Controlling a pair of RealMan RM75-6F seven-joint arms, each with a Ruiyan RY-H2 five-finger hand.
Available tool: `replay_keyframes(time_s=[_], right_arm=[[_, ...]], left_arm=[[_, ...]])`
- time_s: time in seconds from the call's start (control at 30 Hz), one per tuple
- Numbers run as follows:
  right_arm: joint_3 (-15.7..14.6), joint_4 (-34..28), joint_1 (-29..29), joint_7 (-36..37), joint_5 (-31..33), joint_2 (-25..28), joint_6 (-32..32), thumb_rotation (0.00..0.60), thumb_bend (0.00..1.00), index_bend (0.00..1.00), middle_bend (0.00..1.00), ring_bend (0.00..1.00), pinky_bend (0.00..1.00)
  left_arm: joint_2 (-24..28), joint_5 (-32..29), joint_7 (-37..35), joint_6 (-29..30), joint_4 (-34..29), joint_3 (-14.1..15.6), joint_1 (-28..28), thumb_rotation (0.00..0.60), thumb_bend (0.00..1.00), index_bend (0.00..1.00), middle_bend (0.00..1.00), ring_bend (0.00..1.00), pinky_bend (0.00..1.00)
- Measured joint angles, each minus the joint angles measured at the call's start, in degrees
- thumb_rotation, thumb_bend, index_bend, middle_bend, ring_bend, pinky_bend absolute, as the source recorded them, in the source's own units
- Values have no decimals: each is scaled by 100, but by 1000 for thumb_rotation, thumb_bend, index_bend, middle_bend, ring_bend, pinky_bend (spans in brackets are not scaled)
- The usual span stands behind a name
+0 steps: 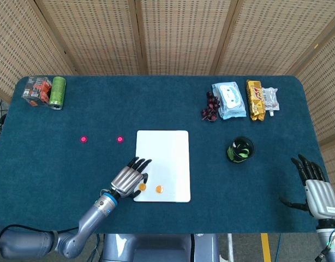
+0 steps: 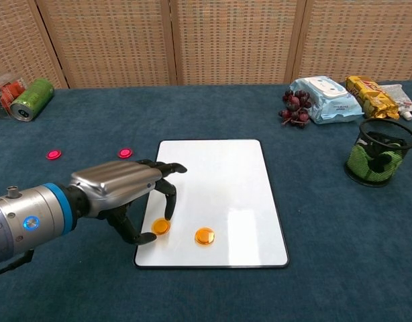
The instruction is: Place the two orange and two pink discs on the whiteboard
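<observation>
Left hand (image 2: 129, 191) has one orange disc (image 2: 161, 226) pinched in its fingertips, right over the near-left corner of the whiteboard (image 2: 219, 174). The other orange disc (image 2: 204, 235) already sits on the board just beside it. Both pink discs (image 2: 125, 153) (image 2: 54, 154) lie on the bench beyond the hand. Right hand (image 1: 316, 188) rests far off, fingers spread, holding nothing.

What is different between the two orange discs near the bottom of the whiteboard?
The left orange disc is pinched in the left hand, while the right orange disc lies free with nothing touching it. The left one sits at the whiteboard's left edge; the right one lies further in, nearer the middle of the bottom edge. Both look alike in colour, shape and size, and both are over the board.
</observation>
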Motion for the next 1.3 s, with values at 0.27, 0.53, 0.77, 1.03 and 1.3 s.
replay_keyframes(time_s=[0.27,0.53,0.77,1.03,1.3], right_arm=[[0,3,-4,6,-7,-4,14,600,0,21,0,0,0],[0,3,-4,6,-4,-3,12,600,0,21,0,0,0],[1,5,-6,15,-8,-2,19,600,0,21,0,0,0],[-1,9,-9,27,-9,-3,22,600,0,21,0,0,0],[0,-3,8,15,31,9,-39,600,0,21,0,0,0]], left_arm=[[-15,-199,311,77,-123,64,-57,600,334,550,0,0,0],[-38,-319,444,130,-111,114,-89,600,315,414,0,0,0],[-75,-339,458,190,-93,127,-86,600,309,258,0,0,0],[84,-282,309,280,-199,59,-61,600,311,255,0,0,0],[608,-277,-233,372,-110,-285,-13,600,314,255,0,0,0]])
